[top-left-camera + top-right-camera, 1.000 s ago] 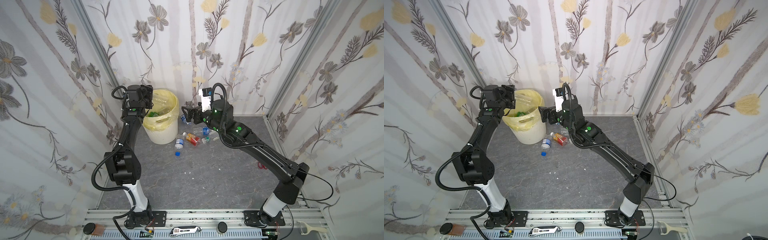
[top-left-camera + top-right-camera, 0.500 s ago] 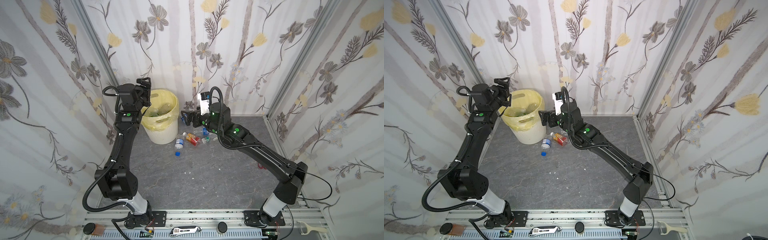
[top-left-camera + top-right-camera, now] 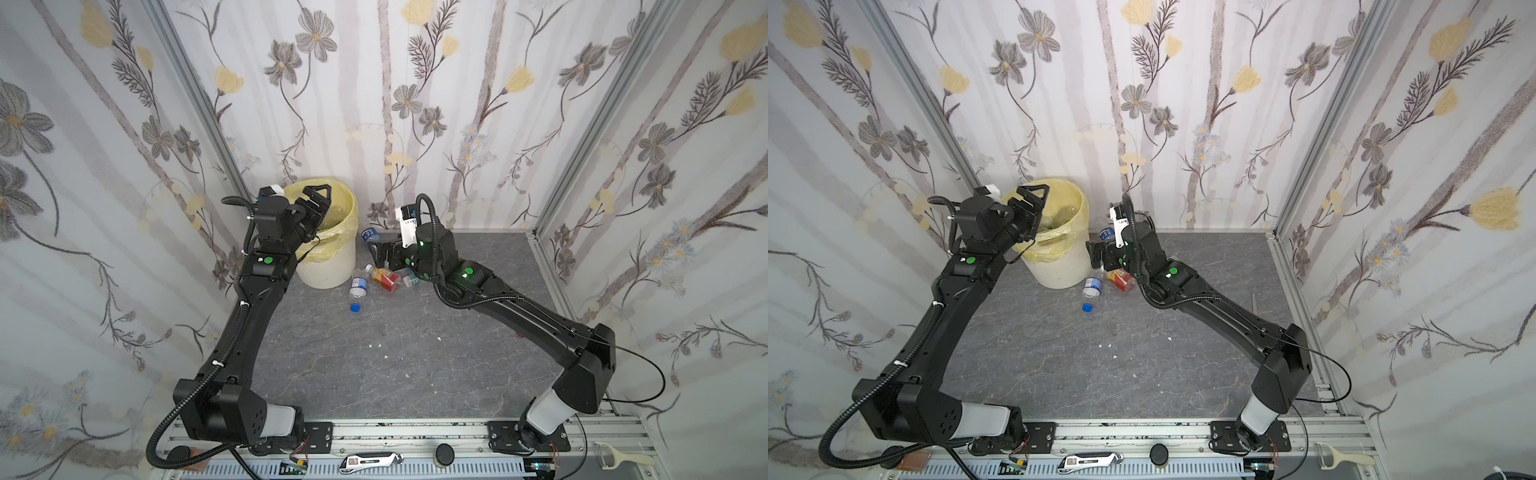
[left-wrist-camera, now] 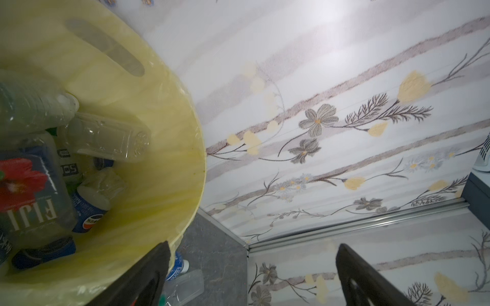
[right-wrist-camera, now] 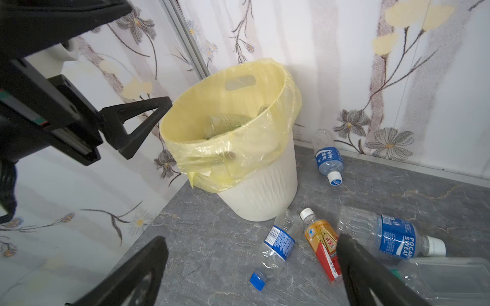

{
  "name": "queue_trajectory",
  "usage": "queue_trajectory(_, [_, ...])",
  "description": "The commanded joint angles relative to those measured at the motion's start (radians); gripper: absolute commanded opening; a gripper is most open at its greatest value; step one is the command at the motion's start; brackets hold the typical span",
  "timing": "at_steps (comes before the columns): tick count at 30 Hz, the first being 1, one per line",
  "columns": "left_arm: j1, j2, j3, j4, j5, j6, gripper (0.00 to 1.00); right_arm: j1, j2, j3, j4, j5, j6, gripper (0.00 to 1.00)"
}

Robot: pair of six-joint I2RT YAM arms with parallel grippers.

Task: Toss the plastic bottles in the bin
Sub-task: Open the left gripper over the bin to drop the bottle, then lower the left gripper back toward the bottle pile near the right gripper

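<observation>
A: Bottles (image 5: pixel 278 246) – is either gripper holding one?
B: No. The right gripper (image 5: pixel 252 239) is spread wide and empty, high over the bottles. The left gripper (image 3: pixel 322 201), equally wide and empty, hangs at the bin (image 3: pixel 328 266) rim.
A: What's in the bin?
B: A yellow bag (image 3: pixel 345 216) with several bottles inside.
A: And around it?
B: A blue-capped bottle nearest, bottles lying beside the bin, a blue-labelled bottle (image 5: pixel 328 156) against the far wall (image 3: pixel 457 124)

We see the cream ribbed bin (image 5: pixel 265 196) upright, yellow-lined, holding several bottles (image 4: pixel 106 137); other bottles (image 5: pixel 278 243) lie on their sides just beside it, one orange-labelled.
</observation>
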Motion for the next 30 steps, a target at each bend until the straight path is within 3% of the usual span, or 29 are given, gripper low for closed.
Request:
queue_trajectory(1, [-0.03, -0.052, -0.103, 0.012, 0.009, 0.096, 1.0, -0.003, -0.017, -0.067, 0.066, 0.073, 0.054, 1.0])
queue_trajectory(7, [-0.05, -0.147, -0.328, 0.013, 0.057, 0.121, 1.0, 0.009, 0.001, -0.253, 0.166, 0.125, 0.185, 1.0])
queue_trajectory(11, [-0.045, -0.193, -0.453, 0.013, 0.105, 0.098, 1.0, 0.035, 0.073, -0.289, 0.181, 0.11, 0.254, 1.0])
queue_trajectory(22, [0.078, -0.264, -0.721, 0.036, 0.235, 0.02, 1.0, 0.114, 0.311, -0.258, 0.293, -0.019, 0.424, 0.99])
queue_trajectory(30, [0.15, -0.201, -0.797, 0.099, 0.329, 0.019, 1.0, 0.125, 0.439, -0.215, 0.346, -0.079, 0.533, 0.89])
